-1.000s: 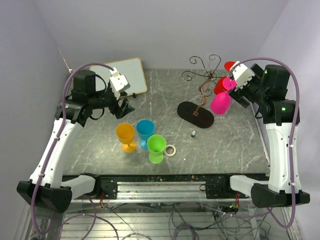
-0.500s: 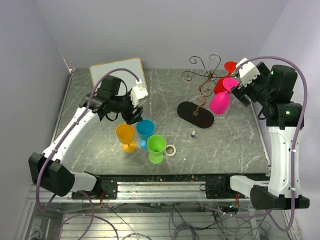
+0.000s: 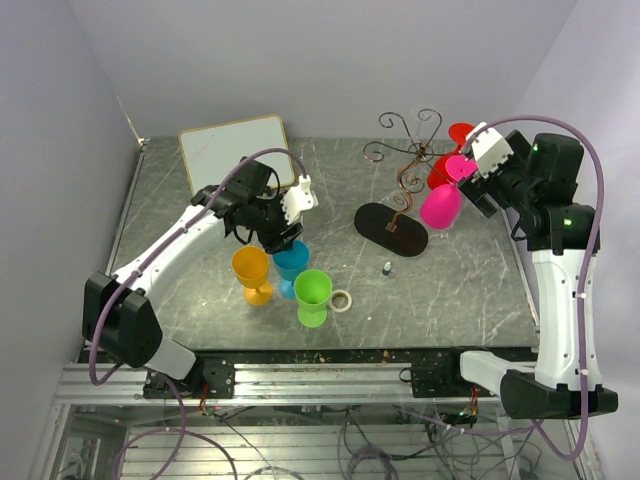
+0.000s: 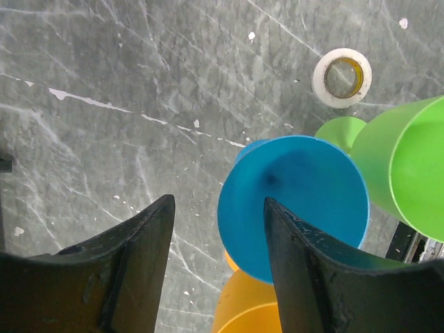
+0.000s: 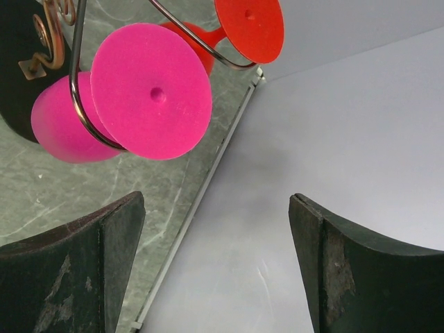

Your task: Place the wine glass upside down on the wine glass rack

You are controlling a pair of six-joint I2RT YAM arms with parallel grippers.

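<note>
Finds the left gripper (image 4: 216, 208) swung in since half a second ago to hover low over the blue wine glass (image 4: 291, 205), fingers spread and clasping nothing, one finger crossing the bowl's rim. Leaves the right gripper (image 5: 216, 198) splayed wide and empty just off the pink wine glass (image 5: 149, 97). Shows that glass hanging upside down on the wine glass rack (image 3: 378, 222) beside a red one (image 5: 250, 24).
</note>
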